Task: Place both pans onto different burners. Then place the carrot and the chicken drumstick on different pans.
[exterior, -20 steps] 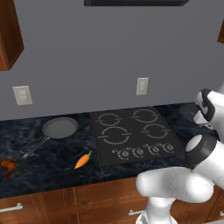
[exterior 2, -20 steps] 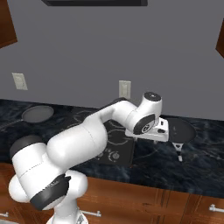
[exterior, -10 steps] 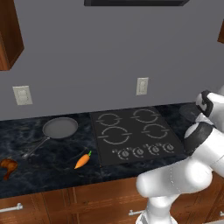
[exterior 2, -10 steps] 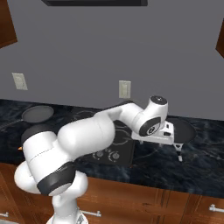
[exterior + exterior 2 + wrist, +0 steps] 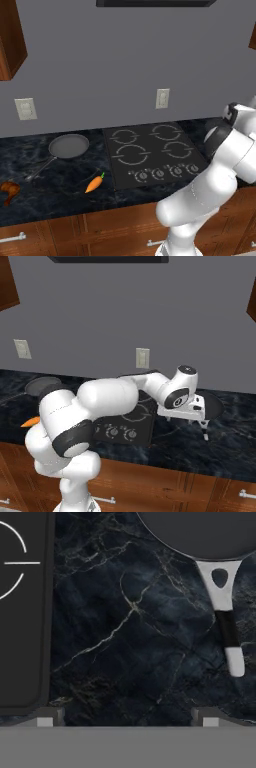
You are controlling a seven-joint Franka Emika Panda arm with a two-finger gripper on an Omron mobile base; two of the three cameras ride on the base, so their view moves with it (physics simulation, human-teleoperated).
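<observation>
One pan (image 5: 200,532) just beyond open tool (image 5: 127,717) (handle nearest).

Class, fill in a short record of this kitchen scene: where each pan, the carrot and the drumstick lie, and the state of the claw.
left pan: on the counter, left of the cooktop
right pan: on the counter, right of the cooktop, pale handle toward the claw
carrot: counter, by the cooktop's front left corner
drumstick: counter, far left
burners: all bare
claw: open, empty, above the counter, left of the right pan's handle
</observation>
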